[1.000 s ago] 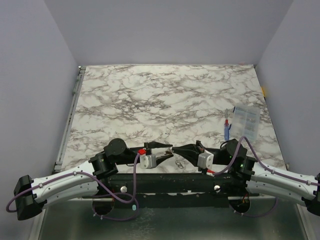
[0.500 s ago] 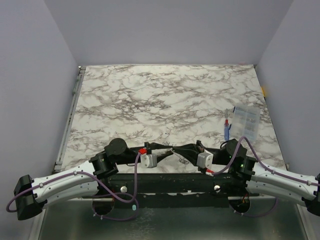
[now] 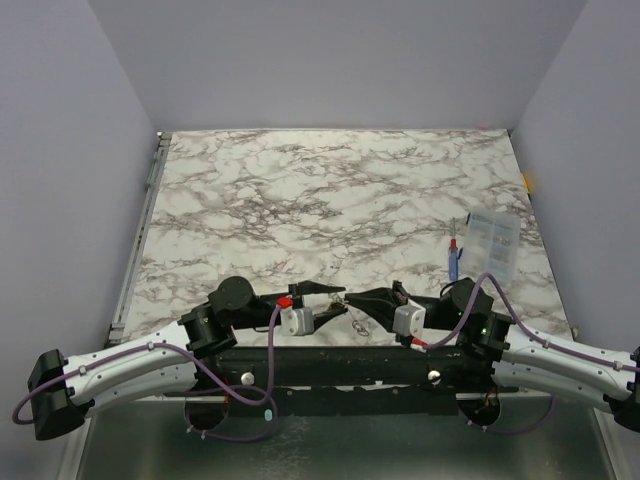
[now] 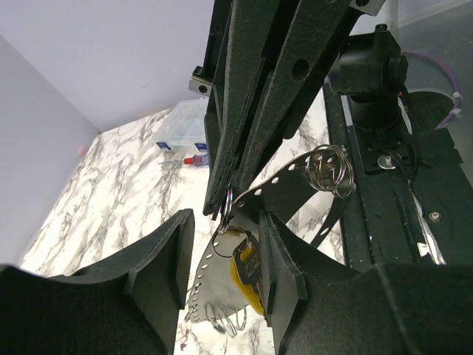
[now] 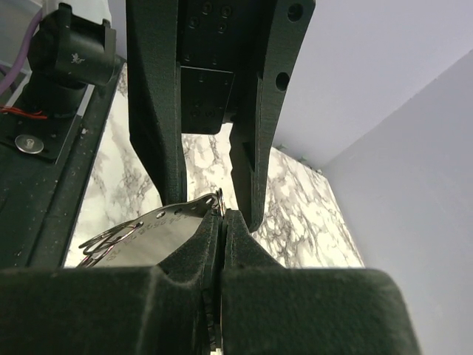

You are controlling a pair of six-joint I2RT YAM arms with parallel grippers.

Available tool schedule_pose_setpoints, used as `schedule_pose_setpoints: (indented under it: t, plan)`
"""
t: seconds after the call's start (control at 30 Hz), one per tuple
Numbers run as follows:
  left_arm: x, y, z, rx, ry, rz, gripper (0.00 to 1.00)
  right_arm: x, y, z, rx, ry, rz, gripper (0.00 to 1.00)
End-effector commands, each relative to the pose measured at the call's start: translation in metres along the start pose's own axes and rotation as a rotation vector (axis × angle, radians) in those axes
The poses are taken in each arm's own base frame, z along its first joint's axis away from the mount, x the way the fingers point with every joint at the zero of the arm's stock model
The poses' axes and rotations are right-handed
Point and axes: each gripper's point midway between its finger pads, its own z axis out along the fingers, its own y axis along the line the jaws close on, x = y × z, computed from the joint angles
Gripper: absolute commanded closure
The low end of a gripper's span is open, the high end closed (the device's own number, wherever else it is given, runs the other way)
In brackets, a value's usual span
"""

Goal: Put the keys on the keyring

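Two robot arms are meeting tip to tip at the near edge of a marble-patterned table [image 3: 330, 190]. The right gripper [image 3: 356, 300] is reaching in from the right with its jaws clenched tight. It is pinching a thin silvery keyring [image 4: 226, 201] at its very tip, held in the air above the table's near edge.

The left gripper [image 3: 337, 300] is facing it from the left with its jaws released, the two fingers standing apart. In the left wrist view, a small key [image 4: 244, 270], silvery with a brass-yellow part, is dangling just below the pinched keyring. It is hanging in the gap between the left gripper's fingers, close beside one finger and clear of the other. Whether it is touching the nearer finger cannot be told.

A flat silvery metal strip [image 4: 281, 185] punched with a row of small holes is curving past the keyring. A coiled wire ring [image 4: 329, 166] is sitting at its upper end, and more wire loops are showing at its lower end.

Well apart from the grippers, on the right side of the table, a clear plastic box [image 3: 492, 243] is lying with a blue-and-red stick [image 3: 454, 258] just beside it.
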Motion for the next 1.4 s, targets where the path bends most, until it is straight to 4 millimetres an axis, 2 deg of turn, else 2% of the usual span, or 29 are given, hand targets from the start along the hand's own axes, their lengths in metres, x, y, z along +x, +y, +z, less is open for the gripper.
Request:
schedule_pose_setpoints:
  t: [0.0, 0.2, 0.33, 0.43, 0.6, 0.83, 1.2, 1.37]
  plan:
    - [-0.012, 0.010, -0.003, -0.051, -0.039, 0.019, 0.55, -0.004, -0.008, 0.001, 0.023, -0.002, -0.024, 0.99]
    - [-0.014, 0.013, -0.008, -0.073, -0.038, 0.029, 0.45, 0.006, -0.022, 0.000, 0.091, 0.056, -0.036, 0.99]
    - [-0.012, 0.025, -0.011, -0.131, -0.011, 0.039, 0.44, 0.011, -0.027, -0.001, 0.120, 0.082, -0.044, 0.99]
    - [-0.006, 0.032, -0.013, -0.168, 0.017, 0.040, 0.51, 0.011, -0.027, -0.002, 0.125, 0.086, -0.047, 0.99]
    - [0.001, 0.028, -0.007, -0.139, 0.043, 0.026, 0.59, 0.009, -0.023, -0.002, 0.102, 0.071, -0.046, 1.00]
    - [0.006, 0.025, -0.002, -0.118, 0.057, 0.011, 0.62, 0.003, -0.019, -0.001, 0.073, 0.045, -0.040, 0.99]
    - [0.007, 0.030, -0.004, -0.148, 0.065, 0.012, 0.80, -0.010, -0.007, -0.002, 0.010, -0.013, -0.023, 0.99]
    - [0.011, 0.032, -0.004, -0.162, 0.078, 0.004, 0.81, -0.017, -0.005, -0.006, 0.002, -0.040, -0.027, 0.99]
